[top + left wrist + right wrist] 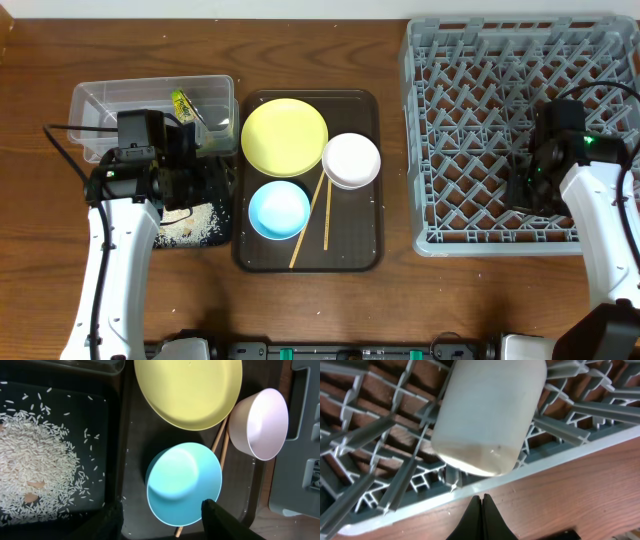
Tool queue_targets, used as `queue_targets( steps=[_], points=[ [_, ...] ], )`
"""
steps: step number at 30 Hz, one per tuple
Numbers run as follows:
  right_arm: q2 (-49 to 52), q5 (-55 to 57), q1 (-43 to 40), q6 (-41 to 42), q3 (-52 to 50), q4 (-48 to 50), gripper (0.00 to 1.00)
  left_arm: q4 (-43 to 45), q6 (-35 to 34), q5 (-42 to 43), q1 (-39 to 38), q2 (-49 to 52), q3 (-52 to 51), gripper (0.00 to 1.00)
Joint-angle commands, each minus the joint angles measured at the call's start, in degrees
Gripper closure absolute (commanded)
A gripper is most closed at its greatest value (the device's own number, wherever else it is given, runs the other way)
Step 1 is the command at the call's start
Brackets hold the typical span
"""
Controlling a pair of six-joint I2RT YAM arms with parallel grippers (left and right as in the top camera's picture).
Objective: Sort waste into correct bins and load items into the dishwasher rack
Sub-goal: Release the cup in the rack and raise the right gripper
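On the wooden table (450, 300), the grey dish rack (495, 243) fills the right end, and the right gripper (481, 505) hangs over the rack's front rim with its jaws pressed together and holding nothing. The white cup (487, 415) sits among the pegs just inside that rim, a little beyond the fingertips and not touching them; it is tipped over on its side. A brown serving tray (355, 250) lies at the middle of the table. The yellow plate (284, 136) is at the tray's back left, the pink bowl (351, 160) is beside it at the back right, and the blue bowl (278, 209) is at the front left. The two chopsticks (326, 215) lie slanted between the bowls, toward the tray's front edge. The left gripper (162, 505) hovers to the left of the blue bowl with its jaws apart and nothing between them. At the table's left end, the clear tub (100, 100) holds the yellow wrapper (185, 105). In front of the tub, the black tray (100, 420) carries a spread of rice (35, 465), heaped toward the tray's left side.
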Motion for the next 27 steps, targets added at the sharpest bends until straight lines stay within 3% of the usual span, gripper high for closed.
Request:
queue_targets(
  steps=[1,27],
  points=[
    [0.72,0.33,-0.96,0.98,-0.83,1.38,0.99,-0.24,0.94,-0.33,0.09,-0.44,0.42,0.47],
    [2.14,5.35,-3.15,1.20,-1.18,9.22,0.99,-0.39,0.94,-0.33,0.09,-0.44,0.42,0.47]
  ],
)
